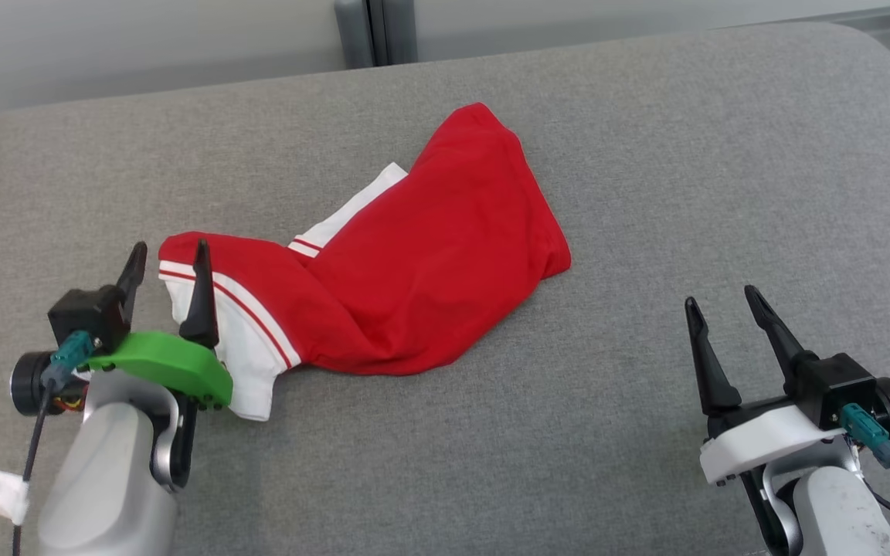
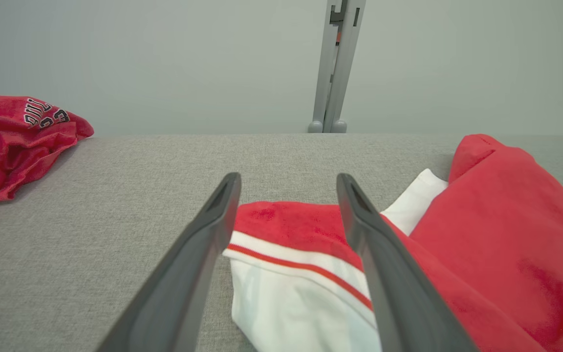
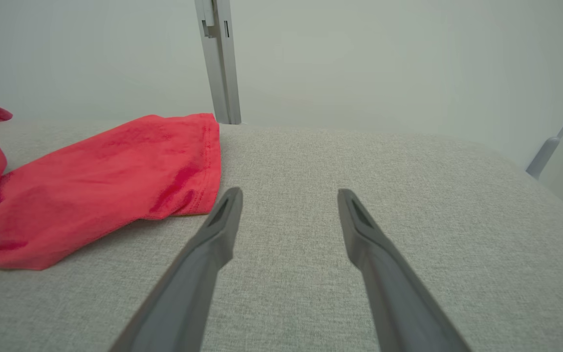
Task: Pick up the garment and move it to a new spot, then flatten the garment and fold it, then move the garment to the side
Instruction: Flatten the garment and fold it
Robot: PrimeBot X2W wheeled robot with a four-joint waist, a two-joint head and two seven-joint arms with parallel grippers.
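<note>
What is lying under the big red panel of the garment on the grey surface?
A white striped piece pokes out from beneath the red panel at its left edge, all resting on the grey upholstered surface. How far the white cloth runs underneath is covered.

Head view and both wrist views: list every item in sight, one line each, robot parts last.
garment: one, red with white panels and stripes, crumpled at the middle of the surface
second garment: one, red with dark lettering, bunched at the surface's far left edge
padded surface: one, grey fabric, under both garments
post: one, grey, upright behind the surface
wall: one, pale, behind the post
left gripper: one, dark jaws on a green mount, open, at the garment's striped left end
right gripper: one, dark jaws on a white mount, open, over bare surface right of the garment
</note>
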